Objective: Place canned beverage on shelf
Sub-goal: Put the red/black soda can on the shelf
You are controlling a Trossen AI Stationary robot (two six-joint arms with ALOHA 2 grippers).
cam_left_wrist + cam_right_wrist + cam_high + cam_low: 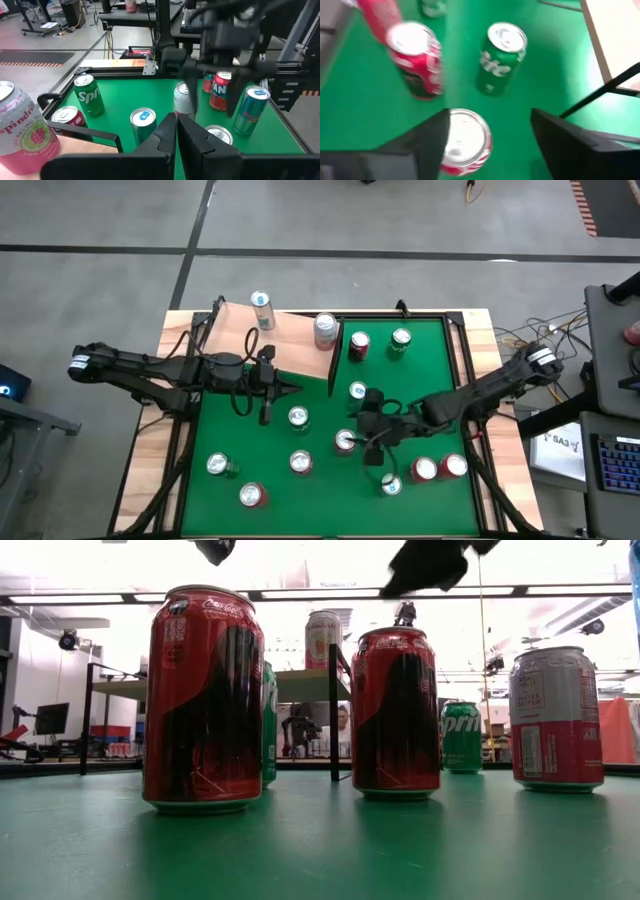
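Observation:
The shelf [290,345] is a pale wood board at the table's far left, with a dark upright end panel [334,365]. A blue-and-white can [262,310] and a pink-and-white can [325,330] stand on it. Several more cans stand on the green table. My right gripper [490,117] is open, slanting down over a silver-topped red can [465,137], [345,442] that stands upright between its fingers, close to one finger [422,142]. I cannot tell whether that finger touches it. My left gripper [176,135], [285,387] hangs shut and empty above the table beside the shelf's near edge.
Close around the right gripper stand a Sprite can [501,57] and a red can [415,60]. Two red cans [438,468] and a green one [391,484] stand at the near right. More cans stand at the near left [218,465] and behind the panel [358,345].

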